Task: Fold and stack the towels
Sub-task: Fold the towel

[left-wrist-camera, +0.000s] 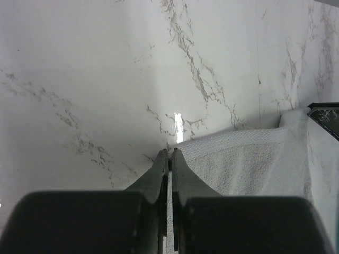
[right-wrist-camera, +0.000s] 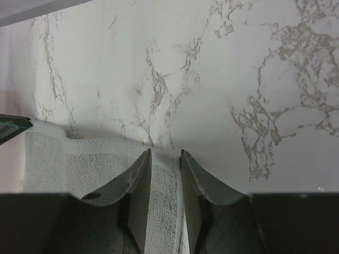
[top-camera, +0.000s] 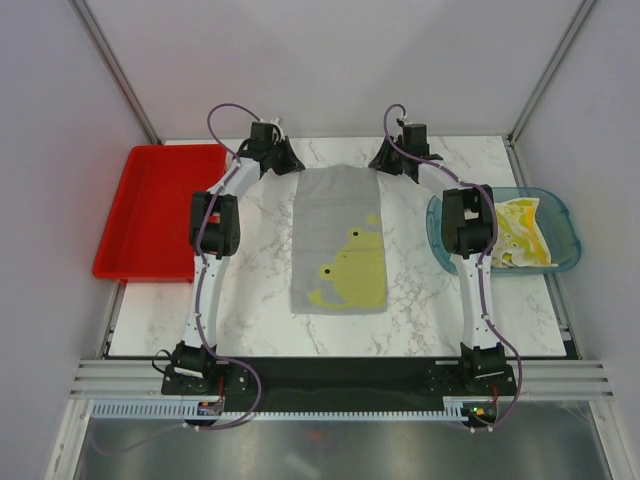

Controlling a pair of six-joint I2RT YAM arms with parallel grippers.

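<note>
A grey towel (top-camera: 338, 240) with a yellow-green frog print lies spread flat in the middle of the marble table. My left gripper (top-camera: 283, 160) is at its far left corner. In the left wrist view the fingertips (left-wrist-camera: 169, 152) are pressed together on the edge of the towel (left-wrist-camera: 249, 159), with a thin strip of cloth between them. My right gripper (top-camera: 392, 162) is at the far right corner. Its jaws (right-wrist-camera: 165, 153) stand apart, astride the hem of the towel (right-wrist-camera: 95, 164), which runs between them. A yellow patterned towel (top-camera: 525, 232) lies crumpled in the teal bin.
A red tray (top-camera: 150, 210) sits at the table's left edge and the translucent teal bin (top-camera: 560, 262) at the right edge. Frame posts rise at both far corners. Both arms reach forward along the grey towel's sides.
</note>
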